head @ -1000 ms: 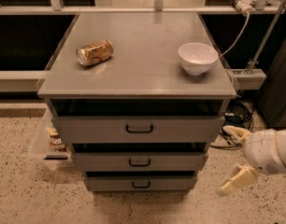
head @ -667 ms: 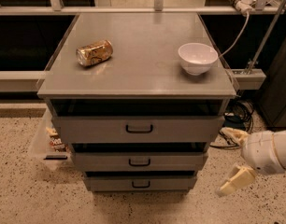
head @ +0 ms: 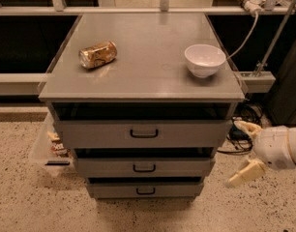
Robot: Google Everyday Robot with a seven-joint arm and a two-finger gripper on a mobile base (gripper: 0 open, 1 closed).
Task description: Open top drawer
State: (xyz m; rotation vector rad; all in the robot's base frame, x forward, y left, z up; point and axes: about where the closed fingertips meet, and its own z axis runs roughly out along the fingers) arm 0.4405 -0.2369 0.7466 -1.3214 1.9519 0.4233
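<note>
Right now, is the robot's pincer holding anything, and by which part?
Nothing. The pincer hangs open and empty to the right of the top drawer, away from its handle.

No text, label, brand or number is legible. The can [head: 97, 54], lying on its side on the cabinet top [head: 148, 79], carries gold-brown printing, but its lettering cannot be made out. The packets [head: 56, 147] in the clear bin [head: 39, 151] left of the cabinet show print too small to read. The gripper [head: 242, 151] hangs right of the top drawer [head: 186, 134], with its fingers spread apart.
</note>
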